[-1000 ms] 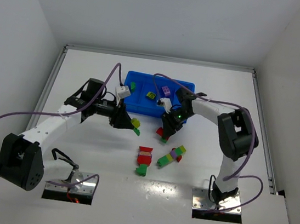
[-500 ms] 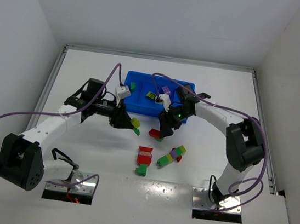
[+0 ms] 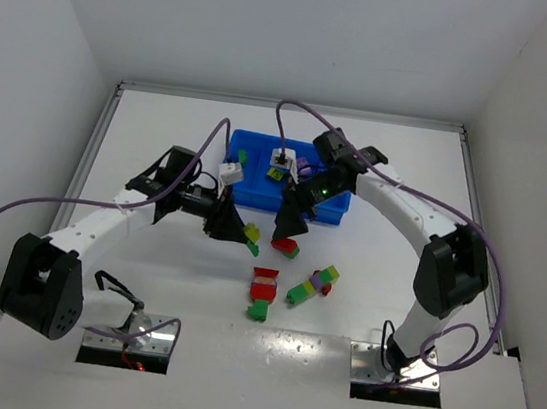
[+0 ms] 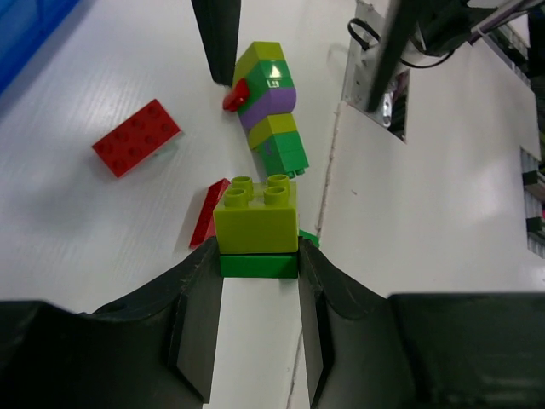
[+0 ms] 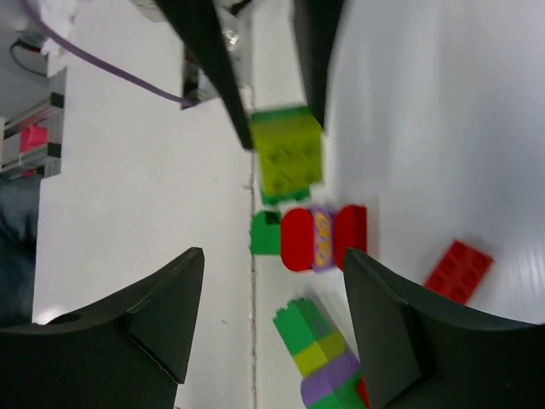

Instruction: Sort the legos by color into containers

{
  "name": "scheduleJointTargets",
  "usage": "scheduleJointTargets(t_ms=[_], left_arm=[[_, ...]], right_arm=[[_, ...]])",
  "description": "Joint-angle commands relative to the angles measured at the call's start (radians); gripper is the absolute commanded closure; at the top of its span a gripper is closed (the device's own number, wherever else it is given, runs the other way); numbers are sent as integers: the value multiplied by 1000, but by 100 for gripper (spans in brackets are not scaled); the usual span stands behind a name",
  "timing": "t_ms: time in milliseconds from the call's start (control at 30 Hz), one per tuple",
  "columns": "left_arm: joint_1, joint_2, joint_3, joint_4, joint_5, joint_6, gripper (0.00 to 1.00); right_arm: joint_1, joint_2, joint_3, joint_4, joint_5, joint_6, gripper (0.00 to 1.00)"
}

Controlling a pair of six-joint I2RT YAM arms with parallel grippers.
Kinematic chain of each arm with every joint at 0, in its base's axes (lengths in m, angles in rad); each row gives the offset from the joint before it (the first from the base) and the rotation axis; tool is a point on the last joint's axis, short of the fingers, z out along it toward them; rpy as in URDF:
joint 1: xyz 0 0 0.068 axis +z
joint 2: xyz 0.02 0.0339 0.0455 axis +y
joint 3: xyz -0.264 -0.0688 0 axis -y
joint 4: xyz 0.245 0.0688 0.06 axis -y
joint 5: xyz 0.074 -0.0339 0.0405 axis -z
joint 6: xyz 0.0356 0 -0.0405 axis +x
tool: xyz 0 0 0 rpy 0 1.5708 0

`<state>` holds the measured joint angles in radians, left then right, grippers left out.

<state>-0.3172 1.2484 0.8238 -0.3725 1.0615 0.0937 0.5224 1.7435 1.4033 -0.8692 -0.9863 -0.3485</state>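
My left gripper point(image 3: 239, 230) is shut on a small stack, a yellow-green brick on a green one point(image 4: 255, 227), held well above the table just left of the loose legos; in the left wrist view the gripper point(image 4: 255, 266) has its jaws pressed on the stack's sides. My right gripper point(image 3: 292, 210) is open and empty, above a flat red brick point(image 3: 284, 245) lying on the table. In the right wrist view the gripper point(image 5: 272, 256) has wide jaws. A red stack point(image 3: 264, 284) and a multicolour stack point(image 3: 311, 283) lie nearer. The blue tray point(image 3: 254, 196) is behind.
The tray holds a green brick point(image 3: 242, 157), a yellow-green brick point(image 3: 275, 175) and a purple brick point(image 3: 302, 165) in separate compartments. A green brick point(image 3: 259, 310) sits at the near end of the red stack. Both arms' cables arch over the tray.
My right gripper has lifted and moved left and back toward the tray, leaving the flat red brick on the table. My left gripper has moved slightly right with its stack.
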Motion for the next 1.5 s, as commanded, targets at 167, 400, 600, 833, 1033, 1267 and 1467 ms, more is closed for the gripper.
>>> scheduleJointTargets(t_ms=[167, 400, 600, 833, 1033, 1267, 1467], left_arm=[[-28, 49, 54, 3, 106, 34, 100], [-28, 49, 63, -6, 147, 34, 100], [-48, 40, 63, -6, 147, 43, 100], [-48, 40, 63, -6, 157, 52, 100], [-48, 40, 63, -6, 157, 52, 100], [-48, 31, 54, -6, 157, 61, 100], [-48, 20, 32, -6, 144, 61, 100]], right_arm=[[114, 43, 88, -34, -95, -24, 33], [123, 53, 88, -22, -77, -15, 33], [123, 74, 97, -4, -77, -6, 33], [123, 103, 128, 16, -86, 28, 33], [123, 122, 138, 16, -118, 37, 46], [123, 122, 149, 16, -127, 37, 87], [103, 113, 138, 26, -109, 37, 95]])
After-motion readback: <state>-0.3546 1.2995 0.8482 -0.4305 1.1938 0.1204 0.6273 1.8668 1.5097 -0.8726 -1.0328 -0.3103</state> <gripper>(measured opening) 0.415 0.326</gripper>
